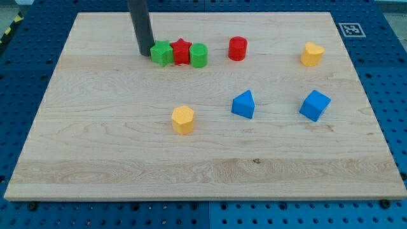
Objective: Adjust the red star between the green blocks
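The red star (182, 51) sits between two green blocks near the view's top, left of centre. A green star-like block (162, 53) touches its left side and a green cylinder (199, 55) touches its right side. The three form a tight row. My tip (145, 53) is just left of the green star-like block, very close to it or touching it. The dark rod rises from there to the view's top edge.
A red cylinder (237, 48) stands right of the row. A yellow heart-like block (311, 54) is at the upper right. A yellow hexagon (182, 119), a blue triangle-like block (243, 104) and a blue cube (315, 105) lie across the middle. The wooden board (203, 172) rests on a blue pegboard.
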`<state>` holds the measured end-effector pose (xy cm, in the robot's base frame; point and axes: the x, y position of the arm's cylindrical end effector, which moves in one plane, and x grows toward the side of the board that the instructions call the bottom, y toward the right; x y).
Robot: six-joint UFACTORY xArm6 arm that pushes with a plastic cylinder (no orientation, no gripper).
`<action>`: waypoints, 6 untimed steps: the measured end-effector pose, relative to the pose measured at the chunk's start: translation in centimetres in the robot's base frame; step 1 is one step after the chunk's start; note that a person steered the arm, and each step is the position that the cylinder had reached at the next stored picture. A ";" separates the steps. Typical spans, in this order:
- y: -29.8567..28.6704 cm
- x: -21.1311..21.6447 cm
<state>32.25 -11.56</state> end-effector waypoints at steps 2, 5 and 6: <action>-5.2 -5.4; 10.7 -6.6; 10.8 -3.4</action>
